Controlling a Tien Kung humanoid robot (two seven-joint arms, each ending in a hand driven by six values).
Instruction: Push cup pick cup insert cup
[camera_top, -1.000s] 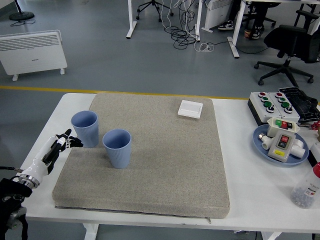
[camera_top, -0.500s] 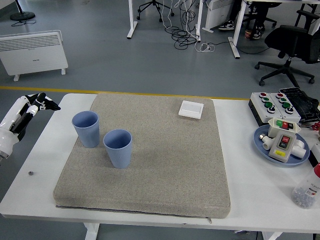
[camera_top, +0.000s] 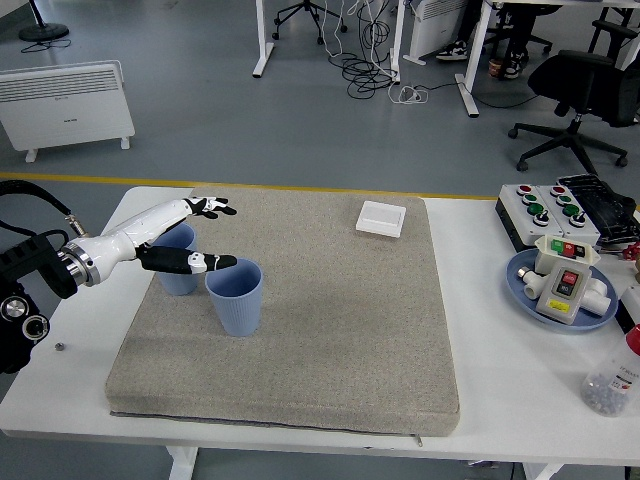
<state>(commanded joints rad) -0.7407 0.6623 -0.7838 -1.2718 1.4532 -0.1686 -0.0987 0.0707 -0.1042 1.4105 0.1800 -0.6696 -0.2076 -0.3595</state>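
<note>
Two blue ribbed cups stand upright on the grey mat. One cup is nearer the middle. The other cup stands just left of it and is partly hidden by my left hand. That hand reaches in from the left above the left cup, fingers spread wide, thumb stretched toward the rim of the nearer cup. It holds nothing. My right hand does not show.
A small white square box lies at the mat's far edge. At the right are a button box, a blue plate with switch units, and a clear bottle. A small screw lies on the table at left.
My left hand rose from beside the left cup, swung out past the table's left edge, then came in over the left cup with fingers spread. Both cups stayed where they were.
</note>
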